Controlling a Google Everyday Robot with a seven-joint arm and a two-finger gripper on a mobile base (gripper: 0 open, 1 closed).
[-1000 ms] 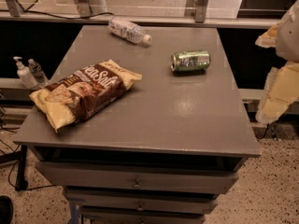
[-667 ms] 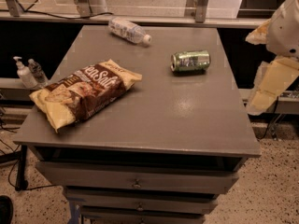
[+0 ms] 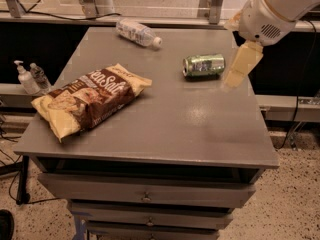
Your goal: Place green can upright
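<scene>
Grey tabletop point(image 3: 165, 129): shiny green aluminium can point(image 3: 203, 65) lying sideways, upper right; cream gripper point(image 3: 231, 79) newly arrived beside it, fully open; grasp pending.

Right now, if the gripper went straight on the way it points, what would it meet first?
Probably the bare grey table top, just right of the small shiny green aluminium can lying on its side. The gripper, over the table's right side, points down and slightly left; depth is unclear.
</scene>
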